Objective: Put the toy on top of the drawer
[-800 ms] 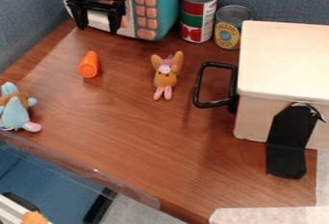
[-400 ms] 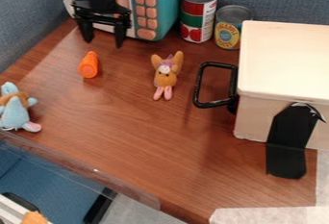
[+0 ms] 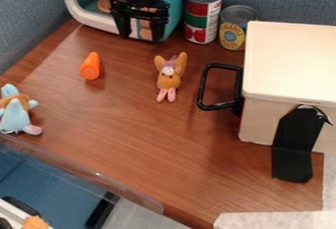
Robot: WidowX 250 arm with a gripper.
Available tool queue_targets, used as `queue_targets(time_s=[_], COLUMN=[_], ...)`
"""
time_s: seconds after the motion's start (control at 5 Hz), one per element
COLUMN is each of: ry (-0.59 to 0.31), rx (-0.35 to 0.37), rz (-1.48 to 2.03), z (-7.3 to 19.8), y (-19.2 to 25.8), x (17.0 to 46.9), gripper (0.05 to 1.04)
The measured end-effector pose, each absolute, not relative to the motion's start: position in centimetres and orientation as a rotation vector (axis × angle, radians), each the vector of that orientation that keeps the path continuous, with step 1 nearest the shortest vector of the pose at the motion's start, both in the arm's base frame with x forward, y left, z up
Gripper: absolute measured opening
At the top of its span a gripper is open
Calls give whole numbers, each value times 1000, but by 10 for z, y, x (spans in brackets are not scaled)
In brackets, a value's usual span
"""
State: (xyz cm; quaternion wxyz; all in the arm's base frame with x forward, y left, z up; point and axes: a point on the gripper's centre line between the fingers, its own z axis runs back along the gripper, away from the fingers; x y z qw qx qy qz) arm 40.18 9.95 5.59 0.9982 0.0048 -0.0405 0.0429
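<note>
At the table's (image 3: 125, 125) back, in front of the toy microwave (image 3: 75, 11), I have the gripper (image 3: 139, 30) with its fingers apart. Inside the microwave I see part of a pinkish disc (image 3: 104, 3); what the drawer (image 3: 289, 61) holds, I can't tell. Two cans (image 3: 203, 19) with printed labels stand beside it. I count two plush toys — a brown one (image 3: 169, 79) near the drawer's black handle (image 3: 202, 88), a blue one (image 3: 14, 115) at the view's left edge — and one orange piece (image 3: 91, 67).

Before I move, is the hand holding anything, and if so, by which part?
Nothing is held: the hand hangs open by the toy microwave, apart from the big-eared plush toy.
</note>
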Motion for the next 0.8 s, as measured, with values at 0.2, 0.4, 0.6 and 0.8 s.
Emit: queue_targets(time_s=[0.2,0.4,0.6,0.8], ry=[-65,-27,-10,1], rx=[9,29,53,70], rz=[6,0,7,-15], z=[51,36,26,23], y=[71,65,68,65], x=[403,392,385,382], gripper=[1001,1001,1001,1001])
